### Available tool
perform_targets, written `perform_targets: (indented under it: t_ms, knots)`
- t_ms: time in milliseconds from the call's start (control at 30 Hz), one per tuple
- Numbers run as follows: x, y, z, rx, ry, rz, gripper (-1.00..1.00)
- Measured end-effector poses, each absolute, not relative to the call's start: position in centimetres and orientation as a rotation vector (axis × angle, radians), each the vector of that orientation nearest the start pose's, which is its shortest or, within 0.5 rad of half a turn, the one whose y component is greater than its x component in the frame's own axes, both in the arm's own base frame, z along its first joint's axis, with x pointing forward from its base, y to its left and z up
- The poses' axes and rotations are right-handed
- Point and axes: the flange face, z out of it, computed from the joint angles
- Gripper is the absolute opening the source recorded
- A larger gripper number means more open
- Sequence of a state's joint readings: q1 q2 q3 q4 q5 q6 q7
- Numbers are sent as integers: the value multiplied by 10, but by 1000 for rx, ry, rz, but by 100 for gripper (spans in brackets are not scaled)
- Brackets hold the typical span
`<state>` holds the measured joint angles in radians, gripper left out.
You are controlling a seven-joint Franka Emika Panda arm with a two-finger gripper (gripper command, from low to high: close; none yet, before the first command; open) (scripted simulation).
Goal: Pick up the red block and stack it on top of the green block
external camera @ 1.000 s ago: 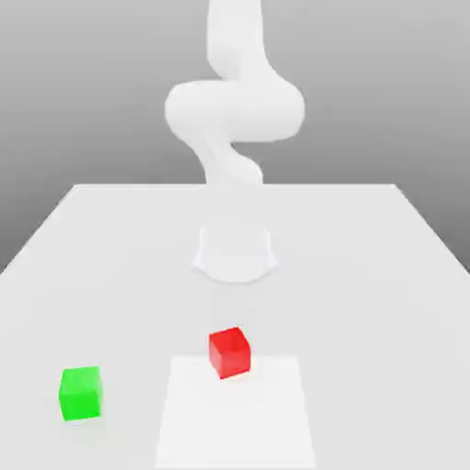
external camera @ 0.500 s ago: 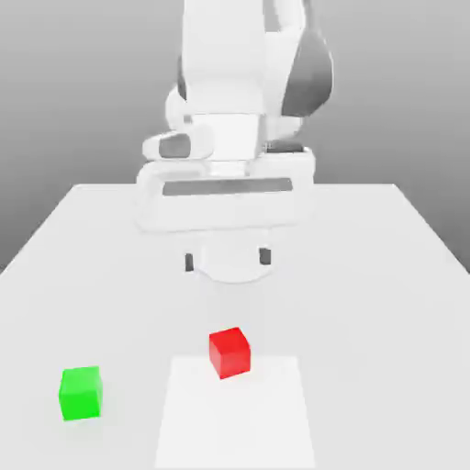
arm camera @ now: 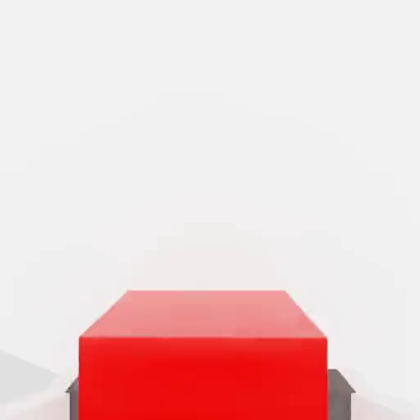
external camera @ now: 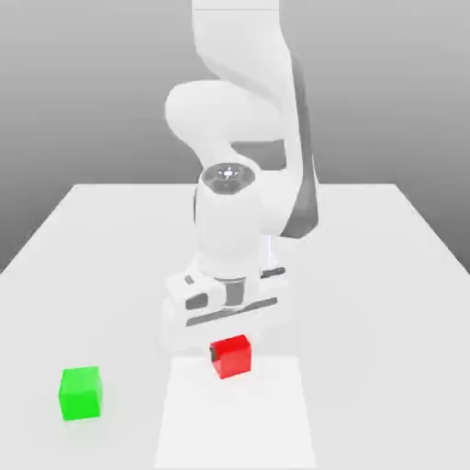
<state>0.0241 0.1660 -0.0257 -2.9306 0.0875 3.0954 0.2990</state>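
Note:
The red block (external camera: 233, 356) sits on the table, at the far edge of a paler square patch. My gripper (external camera: 229, 352) has come down over it, with the white hand just above the cube. In the hand view the red block (arm camera: 203, 361) looms large, and a dark fingertip (arm camera: 340, 392) presses against each of two opposite sides, so the gripper (arm camera: 205, 395) is shut on it. The green block (external camera: 80, 393) stands alone toward the exterior view's left, well apart from the arm.
The white table (external camera: 386, 275) stretches wide around both cubes. A paler square patch (external camera: 235, 418) lies at the near edge. My arm's thick white links (external camera: 240, 211) rise behind the red block, over the middle of the table.
The hand has dropped from high above the table to the red block, and its spread fingers have closed in on the cube's sides. Neither block has moved.

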Motion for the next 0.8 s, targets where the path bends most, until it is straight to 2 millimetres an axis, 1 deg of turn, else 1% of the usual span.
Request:
perform_targets:
  t_ms: [33,100,333,367,400,467,500,567,700,733,800]
  knots:
    - [320,-8,142,-3083,605,1,-100]
    - [322,-8,150,-3082,604,1,-100]
    - [321,-8,202,-3082,604,1,-100]
    - [326,-15,207,-3079,619,2,-100]
    - [333,-27,211,-3073,642,3,-100]
    - [351,-57,218,-3059,699,6,-100]
    - [359,-76,221,-3049,738,7,-100]
    - [369,-123,228,-3023,835,8,-100]
    - [381,-209,243,-2989,958,3,-100]
    - [383,-218,239,-2988,965,2,-100]
    - [389,-219,222,-2994,945,0,-100]
